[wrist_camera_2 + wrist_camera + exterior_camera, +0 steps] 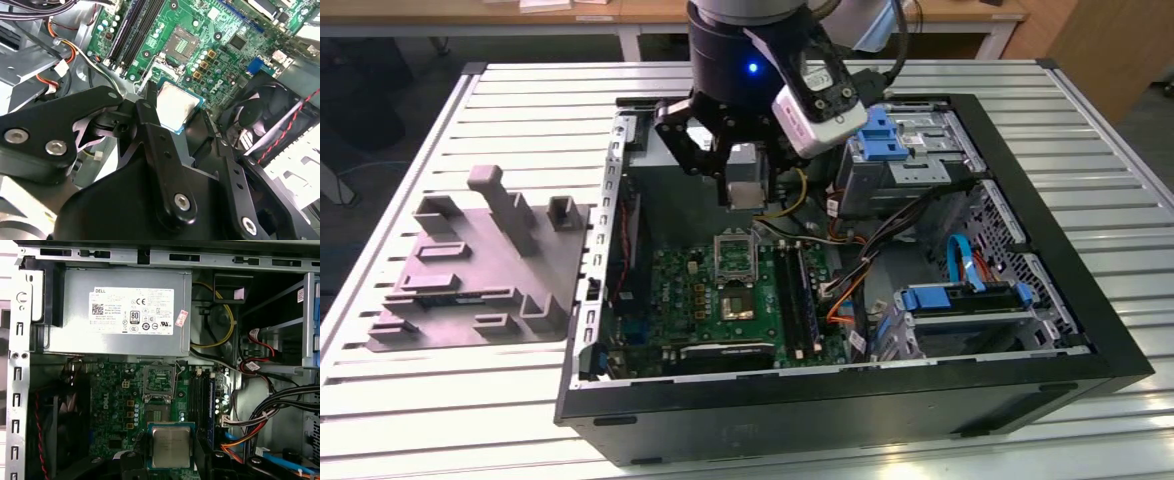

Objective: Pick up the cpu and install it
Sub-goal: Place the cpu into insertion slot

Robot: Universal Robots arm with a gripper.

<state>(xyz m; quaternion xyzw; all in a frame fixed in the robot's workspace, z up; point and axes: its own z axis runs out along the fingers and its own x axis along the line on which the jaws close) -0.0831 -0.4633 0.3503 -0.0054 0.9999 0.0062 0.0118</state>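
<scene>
1. From where I stand, the small flat square cpu with the dull silvery-grey metal top (pixel 746 196) hangs in the black two-fingered tool (pixel 743 182). It is raised over the open black computer case (pixel 854 412), which lies on the pale slatted bench (pixel 400 420).
2. The tool is drawn in narrow on the chip. In the second wrist view one black finger (pixel 150 120) bears on one edge of the cpu (pixel 176 106), its mate sits at the opposite edge, and the metal top faces up.
3. What matters is how the chip lies to the dark square socket with the shiny metal frame (pixel 734 250). In the exterior view the socket lies at about six o'clock from the held chip, near but apart, down on the green motherboard (pixel 707 300). The chip rides high, so I judge that part of that gap is height rather than sideways offset.
4. Being square, the chip has no long axis, so its edges count instead. In the first wrist view the edges of the cpu (pixel 171 446) run parallel with the frame of the socket (pixel 159 382), so it looks squared up but not seated. I cannot tell which corner is keyed.
5. The single arm comes in from twelve o'clock in the exterior view, wrist upright and tool pointing straight down into the case.
6. The big grey metal power-supply box (pixel 115 310) sits just beside the socket end of the board. A grey moulded fixture block (pixel 474 265) rests on the bench at nine o'clock from the case, close beside it.
</scene>
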